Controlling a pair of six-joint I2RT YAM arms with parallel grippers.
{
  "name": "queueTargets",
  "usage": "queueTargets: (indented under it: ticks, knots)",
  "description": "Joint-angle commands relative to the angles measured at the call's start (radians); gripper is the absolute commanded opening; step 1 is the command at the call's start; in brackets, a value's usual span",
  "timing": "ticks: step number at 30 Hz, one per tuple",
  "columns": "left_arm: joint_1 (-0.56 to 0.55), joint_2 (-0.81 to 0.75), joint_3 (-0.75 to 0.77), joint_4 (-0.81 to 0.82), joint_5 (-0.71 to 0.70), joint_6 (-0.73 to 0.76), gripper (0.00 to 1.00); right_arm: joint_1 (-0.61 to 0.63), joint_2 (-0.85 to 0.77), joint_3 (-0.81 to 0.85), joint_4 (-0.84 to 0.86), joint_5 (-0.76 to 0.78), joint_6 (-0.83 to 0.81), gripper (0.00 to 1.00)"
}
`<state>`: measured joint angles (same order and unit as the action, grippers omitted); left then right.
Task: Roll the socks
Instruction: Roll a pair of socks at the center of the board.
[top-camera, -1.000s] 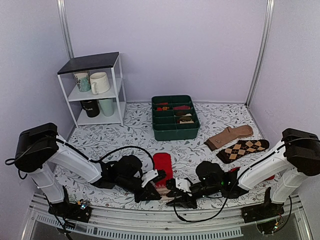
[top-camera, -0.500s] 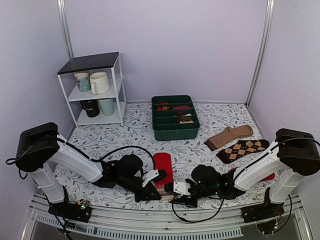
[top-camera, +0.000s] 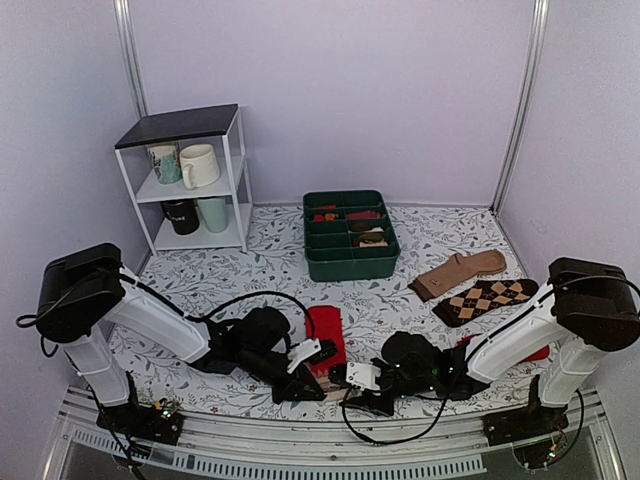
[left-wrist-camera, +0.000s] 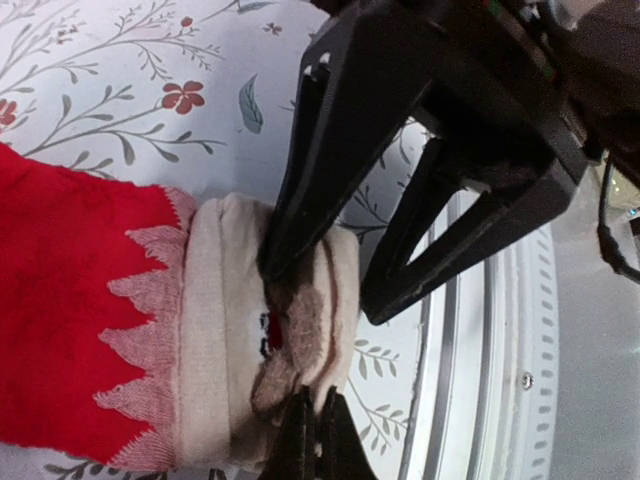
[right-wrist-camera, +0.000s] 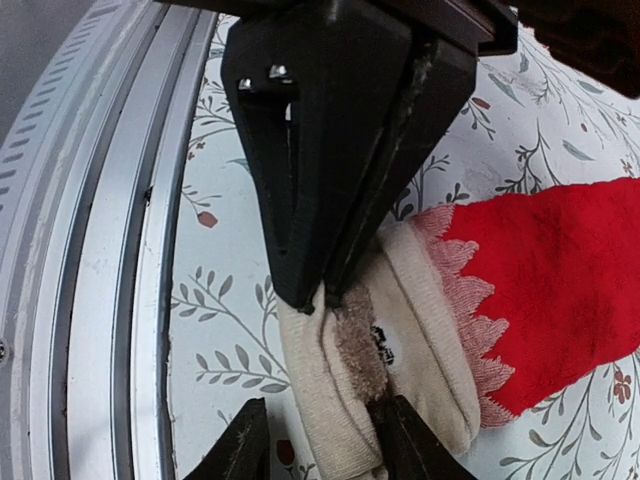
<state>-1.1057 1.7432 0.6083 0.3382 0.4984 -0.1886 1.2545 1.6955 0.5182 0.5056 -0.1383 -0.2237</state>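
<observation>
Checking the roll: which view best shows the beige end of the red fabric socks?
Left wrist: the folded beige end shows close, almost whole. Right wrist shows it partly behind black fingers; top view barely shows it between the arms.

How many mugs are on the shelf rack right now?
4, all in the shelf rack: patterned mug and cream mug on the middle level, black mug and pale green mug on the bottom level. More could hide behind them.

Soft, even bright light, faint shadows, mild wide-angle bowing overhead, and slightly soft close-up wrist views
</observation>
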Motion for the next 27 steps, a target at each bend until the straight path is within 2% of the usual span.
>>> queueTargets:
  ticks: [1,9,15,27]
  knots:
    - [0.0,0.053,-0.031,-0.155,-0.031,0.012,0.0,0.005,-0.059,-0.029,0.003,0.045,-0.002,0.39]
    - [0.001,0.058,-0.03,-0.156,-0.029,0.008,0.0,0.009,-0.19,-0.07,0.015,-0.051,-0.014,0.39]
    - [0.0,0.061,-0.027,-0.159,-0.028,0.009,0.0,0.01,-0.107,-0.04,0.023,-0.095,-0.023,0.38]
    - [0.001,0.059,-0.03,-0.163,-0.028,0.012,0.0,0.009,0.009,-0.01,0.038,-0.07,-0.012,0.32]
